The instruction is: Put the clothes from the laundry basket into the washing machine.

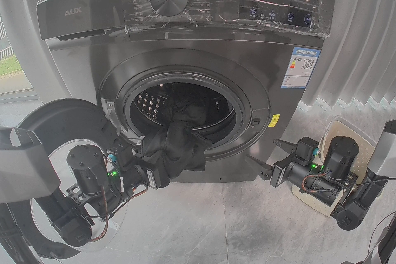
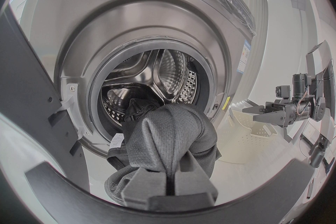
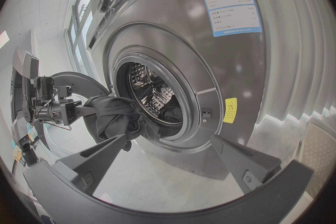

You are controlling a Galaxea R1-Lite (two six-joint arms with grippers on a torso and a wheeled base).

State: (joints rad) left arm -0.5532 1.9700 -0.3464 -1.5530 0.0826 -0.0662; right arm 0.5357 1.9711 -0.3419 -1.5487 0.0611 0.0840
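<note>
Down at the mouth of the washing machine (image 1: 264, 83), from the head view, a dark garment (image 1: 177, 149) hangs half inside the drum and half over the lip. If it were let go now, I reckon its own weight could drag it out onto the floor (image 1: 227, 219). The left gripper (image 1: 159, 173) is buried in the lower fold. The right gripper (image 1: 270, 153) hovers beside the laundry basket (image 1: 307, 196), fingers spread, holding nothing.

From the left wrist, the garment (image 2: 171, 133) bunches thick ahead of the opening, so a shove might snag it on the door seal (image 2: 92, 105). The left gripper (image 2: 169, 179) is clamped tight on the mesh fabric.

From the right wrist, the garment (image 3: 115, 112) trails low; the door (image 3: 80, 83) could trap that tail. The right gripper (image 3: 166, 140) stands wide apart, touching nothing.
</note>
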